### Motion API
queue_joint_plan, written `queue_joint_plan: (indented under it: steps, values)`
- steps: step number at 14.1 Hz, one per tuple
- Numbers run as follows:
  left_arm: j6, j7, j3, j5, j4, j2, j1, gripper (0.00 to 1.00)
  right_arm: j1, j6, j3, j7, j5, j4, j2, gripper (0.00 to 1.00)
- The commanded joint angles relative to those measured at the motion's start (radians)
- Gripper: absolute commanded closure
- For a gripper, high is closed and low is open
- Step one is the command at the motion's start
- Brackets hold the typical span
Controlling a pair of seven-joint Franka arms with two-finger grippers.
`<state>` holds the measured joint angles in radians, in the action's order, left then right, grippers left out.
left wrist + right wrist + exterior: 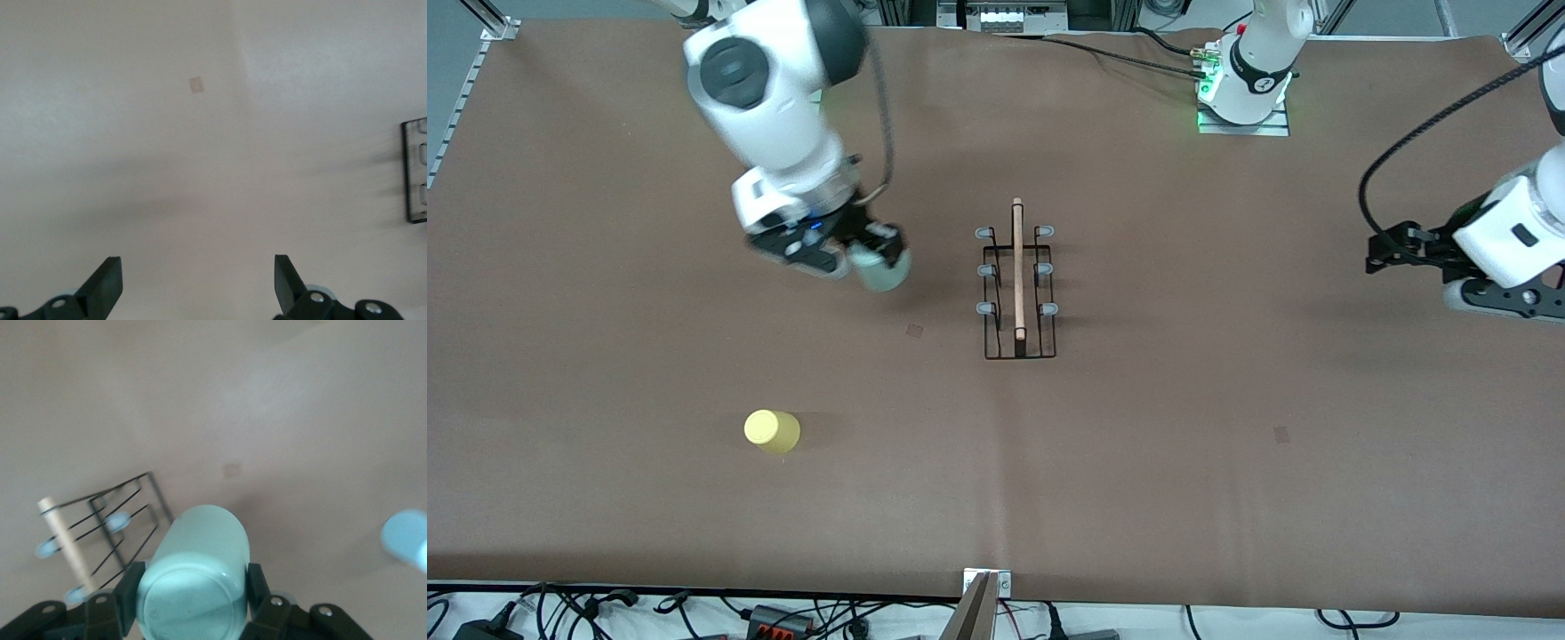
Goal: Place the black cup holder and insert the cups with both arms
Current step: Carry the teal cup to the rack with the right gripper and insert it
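Note:
The black cup holder stands mid-table, its wooden rod handle along the top and grey-tipped pegs on both sides. My right gripper is shut on the pale green cup, held tilted over the table beside the holder, toward the right arm's end. In the right wrist view the fingers clamp the green cup, with the holder past it. A blurred light blue cup shows at that view's edge. The yellow cup sits nearer the front camera. My left gripper waits open and empty; the holder's end shows.
The brown table carries small tape marks. The left arm's base stands at the table's top edge. Cables and a metal bracket lie along the front edge.

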<state>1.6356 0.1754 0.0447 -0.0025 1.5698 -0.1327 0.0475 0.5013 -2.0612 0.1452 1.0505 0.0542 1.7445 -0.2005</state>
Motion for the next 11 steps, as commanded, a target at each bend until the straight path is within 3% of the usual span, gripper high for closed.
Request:
queue_joint_plan:
  steps: [1,6,11]
  values:
    - [0.108,0.073,-0.069,-0.016,0.203,0.175,-0.066,0.0,0.098,-0.051,-0.007,0.19,0.006,-0.066,-0.069,0.86]
    - [0.101,0.065,-0.066,-0.005,0.193,0.214,-0.032,0.0,0.18,-0.14,-0.006,0.287,-0.026,-0.048,-0.149,0.86]
    - [0.038,0.064,-0.063,-0.004,0.108,0.18,-0.034,0.0,0.191,-0.142,-0.006,0.289,-0.042,0.01,-0.148,0.86]
